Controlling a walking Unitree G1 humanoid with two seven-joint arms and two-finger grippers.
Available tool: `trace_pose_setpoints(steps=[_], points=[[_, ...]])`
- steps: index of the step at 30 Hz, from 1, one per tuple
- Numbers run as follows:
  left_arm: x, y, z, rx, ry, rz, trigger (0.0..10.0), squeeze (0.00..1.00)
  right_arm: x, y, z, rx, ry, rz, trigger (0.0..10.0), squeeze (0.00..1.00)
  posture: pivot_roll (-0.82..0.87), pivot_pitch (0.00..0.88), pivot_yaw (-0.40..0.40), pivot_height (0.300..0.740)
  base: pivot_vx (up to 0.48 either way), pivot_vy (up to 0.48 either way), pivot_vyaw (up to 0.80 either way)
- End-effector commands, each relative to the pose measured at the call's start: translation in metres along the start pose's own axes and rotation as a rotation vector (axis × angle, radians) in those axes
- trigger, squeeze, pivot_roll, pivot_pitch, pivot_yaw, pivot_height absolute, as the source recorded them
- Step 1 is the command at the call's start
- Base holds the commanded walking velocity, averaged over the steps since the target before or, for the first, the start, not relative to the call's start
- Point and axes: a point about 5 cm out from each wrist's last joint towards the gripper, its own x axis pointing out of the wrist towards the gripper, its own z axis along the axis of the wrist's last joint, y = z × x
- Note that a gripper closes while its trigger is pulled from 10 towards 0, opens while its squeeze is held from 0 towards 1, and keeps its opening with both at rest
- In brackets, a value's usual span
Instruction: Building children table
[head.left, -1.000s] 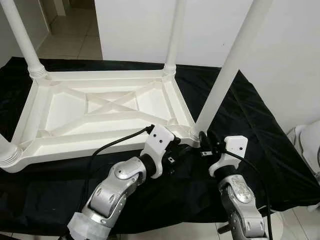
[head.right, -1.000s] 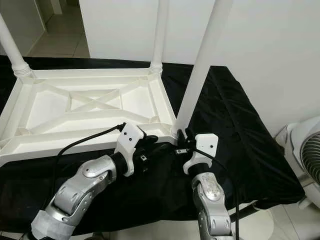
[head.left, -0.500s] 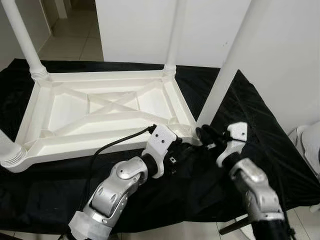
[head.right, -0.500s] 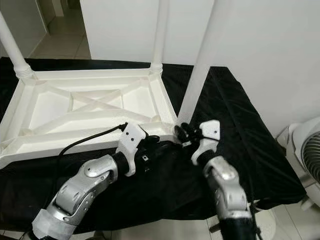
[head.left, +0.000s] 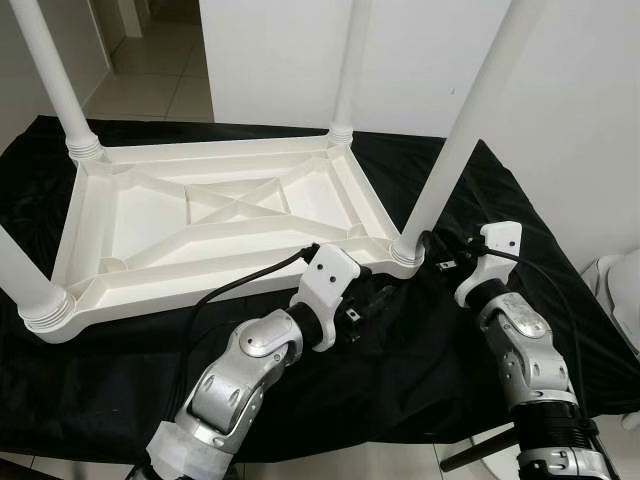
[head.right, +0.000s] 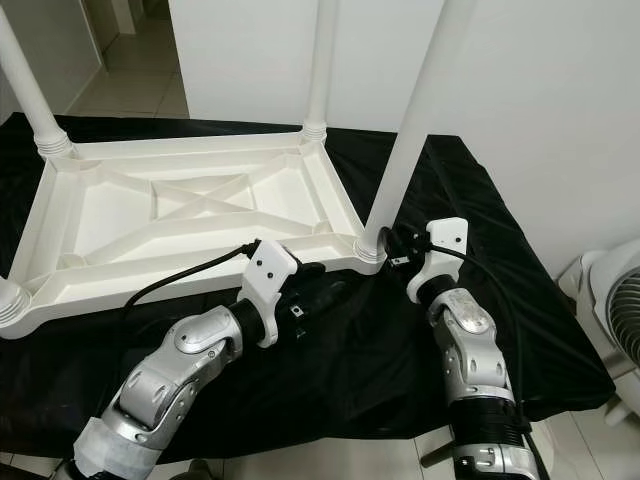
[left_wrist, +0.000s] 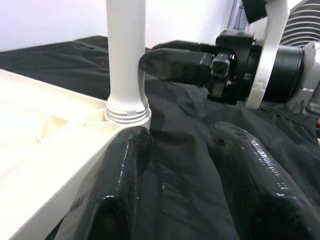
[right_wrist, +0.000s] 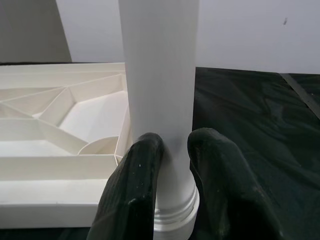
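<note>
A white children's table top (head.left: 225, 215) lies upside down on a black cloth (head.left: 480, 200), with white legs standing up at its corners. The near right leg (head.left: 465, 125) sits in its corner socket (head.left: 405, 255). My right gripper (head.left: 432, 256) is at that leg's base from the right; in the right wrist view the gripper (right_wrist: 175, 142) has its fingers close together, tips against the leg (right_wrist: 160, 75). My left gripper (head.left: 385, 298) is held above the cloth just in front of the same corner, open (left_wrist: 177, 137) with nothing between its fingers (left_wrist: 125, 165).
A white wall rises right behind the table. A white fan (head.right: 620, 300) stands on the floor at the far right. The cloth's front edge (head.left: 400, 440) runs just before my arms. A tiled doorway (head.left: 165, 70) opens at the back left.
My right arm has swung outward to the right and forward, bringing its gripper to the right side of the near leg's base. The left arm has barely moved. The camera has shifted slightly.
</note>
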Motion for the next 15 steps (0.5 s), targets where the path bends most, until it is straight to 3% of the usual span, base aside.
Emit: trace_pose_setpoints(steps=[1,6,7,8,9,15], points=[[0.003,0.003,-0.001,0.016,0.006,0.063,10.0,0.00,0.000,-0.007,0.004,0.000,-0.020,-0.041,10.0,0.00,0.15,0.012,-0.067,0.740,0.000,0.000,0.00],[0.008,0.015,-0.009,0.059,0.051,0.139,10.0,0.00,-0.003,0.011,-0.003,0.060,-0.041,-0.044,10.0,0.00,0.13,0.012,-0.063,0.740,0.000,0.000,0.00],[0.009,0.018,-0.012,0.054,0.064,0.148,10.0,0.13,-0.005,0.015,-0.006,0.064,-0.041,-0.043,10.0,0.00,0.12,0.011,-0.058,0.740,0.000,0.000,0.00],[0.009,0.018,-0.012,0.054,0.064,0.148,10.0,0.13,-0.005,0.015,-0.006,0.064,-0.041,-0.043,10.0,0.00,0.12,0.011,-0.058,0.740,0.000,0.000,0.00],[0.009,0.020,-0.014,0.033,0.074,0.145,10.0,1.00,-0.006,0.017,-0.007,0.064,-0.047,-0.051,10.0,0.00,0.12,0.010,-0.056,0.740,0.000,0.000,0.00],[0.014,0.023,-0.014,0.059,0.081,0.117,10.0,1.00,-0.015,0.026,-0.004,0.100,-0.093,-0.077,10.0,0.00,0.09,0.005,-0.039,0.740,0.000,0.000,0.00]])
